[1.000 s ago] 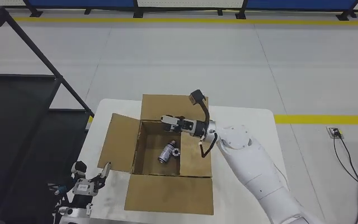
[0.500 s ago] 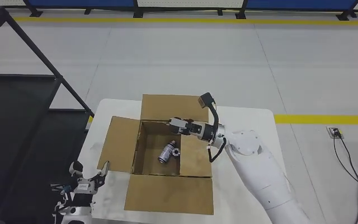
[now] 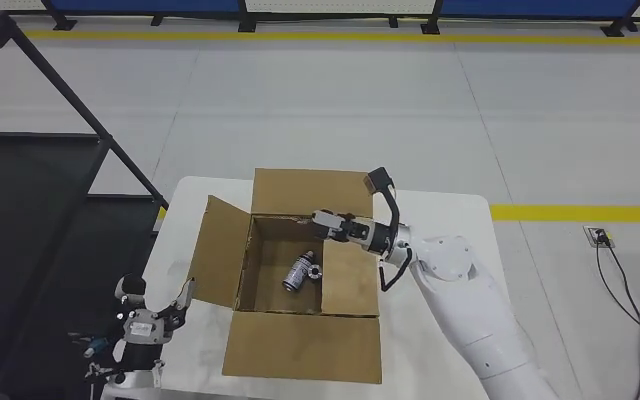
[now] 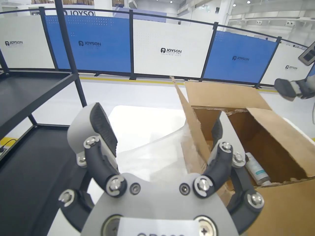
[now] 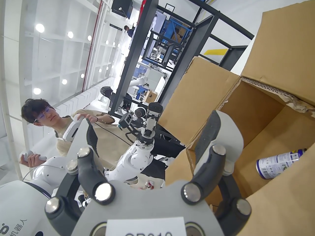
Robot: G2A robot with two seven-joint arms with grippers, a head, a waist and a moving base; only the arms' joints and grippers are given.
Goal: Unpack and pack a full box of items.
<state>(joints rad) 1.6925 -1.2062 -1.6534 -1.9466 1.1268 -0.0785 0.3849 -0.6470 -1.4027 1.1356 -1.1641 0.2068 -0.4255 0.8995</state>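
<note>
Box (image 3: 262,262) is sitting open on the table (image 3: 440,215) | spray can (image 3: 299,271) is lying sideways on its floor | right gripper (image 3: 318,222) is hovering spread over the far corner — pointing level and drawing back to the right | left gripper (image 3: 155,305) is moving spread just outside the box.

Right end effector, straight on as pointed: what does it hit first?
Probably the box's raised side flap, across the opening from the right end effector; whether it clears the flap's top is unclear.
</note>
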